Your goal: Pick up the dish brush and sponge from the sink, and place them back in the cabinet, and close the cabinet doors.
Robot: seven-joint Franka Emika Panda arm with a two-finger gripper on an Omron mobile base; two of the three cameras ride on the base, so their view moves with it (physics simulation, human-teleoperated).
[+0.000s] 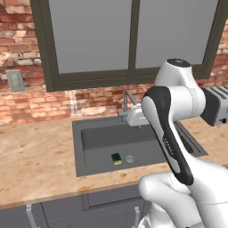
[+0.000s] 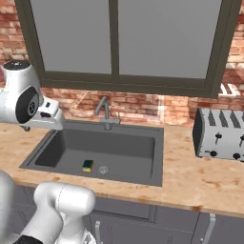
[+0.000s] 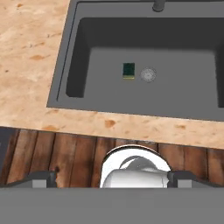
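Presently noted the claw [image 3: 113, 178] spread wide, pinching nothing, hanging high over the front edge of the desk [image 3: 30, 52] and looking down into the sink [image 3: 78, 65]. Found the sponge [image 3: 128, 70] flat on the sink floor, green face up, just beside the drain [image 3: 148, 75] and well apart from every wall. Judged step: reach down for the sponge; nothing lifted yet.

Risks, working outward:
- Long descent needed. Could drift off line and land one finger on the sponge instead of straddling it, pressing it flat rather than gripping.
- Low, thin block. May close above it if stopped short, or jam fingertips on the sink floor if driven too deep.
- Probably soft. Could squash and slip out on the lift.
- Could nudge it onto the drain in a skewed approach.
- Deep walls and front rim. May catch the wrist or forearm going down.
- Faucet [image 1: 127, 103] at the back, near the hand in the left base view. May be struck on the swing upward.
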